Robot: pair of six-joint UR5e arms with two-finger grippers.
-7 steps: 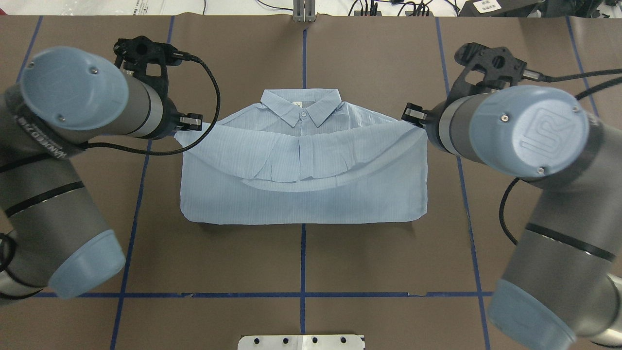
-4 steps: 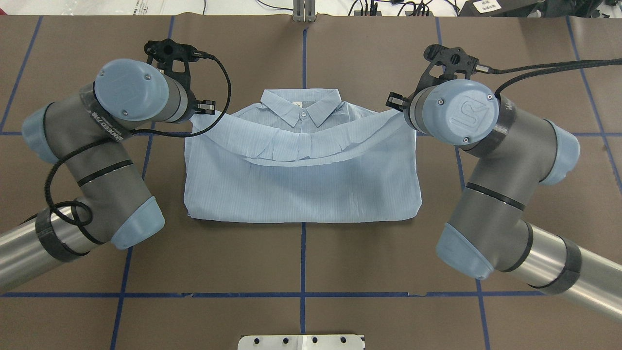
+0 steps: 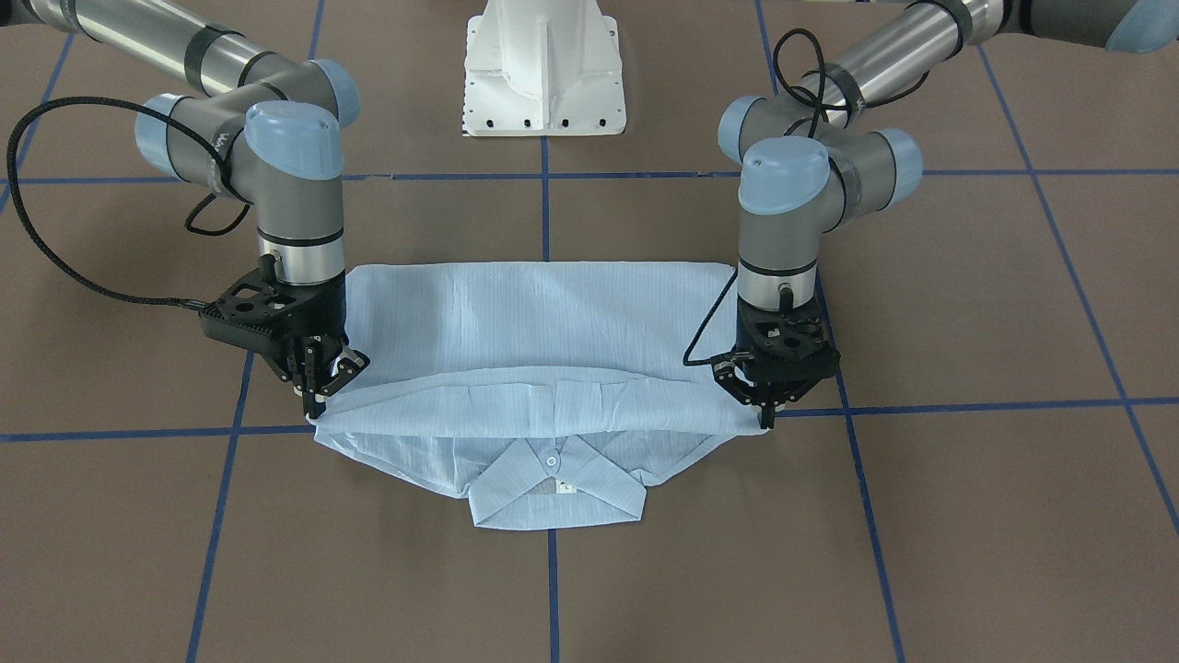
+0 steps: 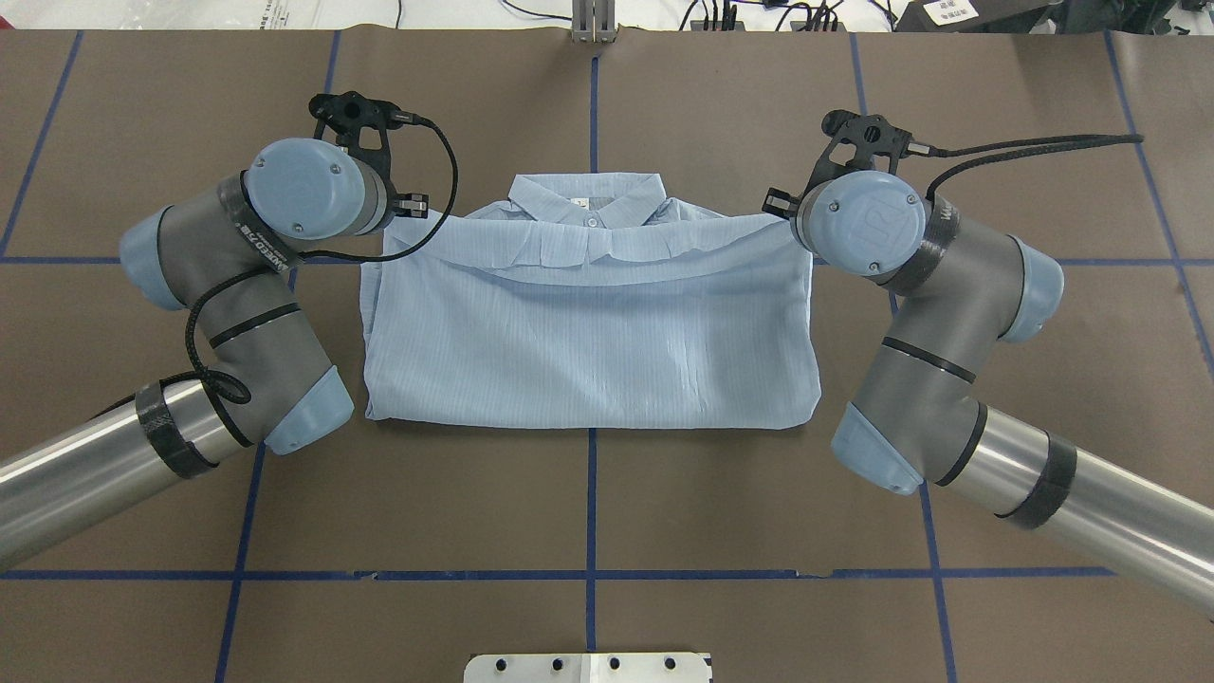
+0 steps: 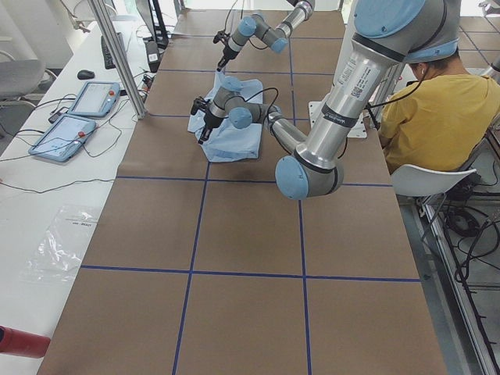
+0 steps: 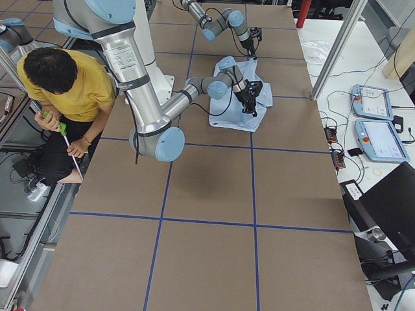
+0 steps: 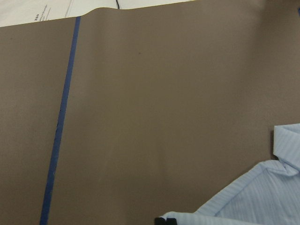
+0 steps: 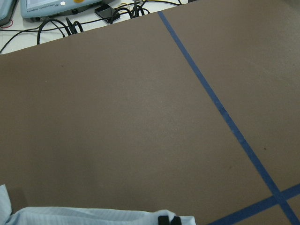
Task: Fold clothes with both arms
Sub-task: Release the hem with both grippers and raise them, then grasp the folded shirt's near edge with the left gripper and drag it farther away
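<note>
The light blue striped shirt (image 4: 588, 332) lies folded on the brown table, its lower part doubled over up to the collar (image 4: 586, 201). In the front-facing view, my left gripper (image 3: 764, 417) is shut on the folded edge's corner at that view's right. My right gripper (image 3: 316, 408) is shut on the opposite corner. Both point down at a slant, close to the table. The held edge (image 3: 543, 410) sags slightly between them, just short of the collar (image 3: 555, 493). From overhead, the wrists hide the fingertips. Each wrist view shows pale fabric (image 7: 253, 201) (image 8: 93, 216) by the black fingertips at its bottom.
Blue tape lines (image 4: 591, 493) cross the brown table cover. The white pedestal base (image 3: 543, 74) stands on the robot's side. A seated person in a yellow top (image 5: 426, 117) is beside the table. Teach pendants (image 5: 78, 117) and cables lie past the far edge.
Both arms have carried the held edge away from the robot toward the collar and lowered it. The fold now covers the button placket; the sagging drape has flattened.
</note>
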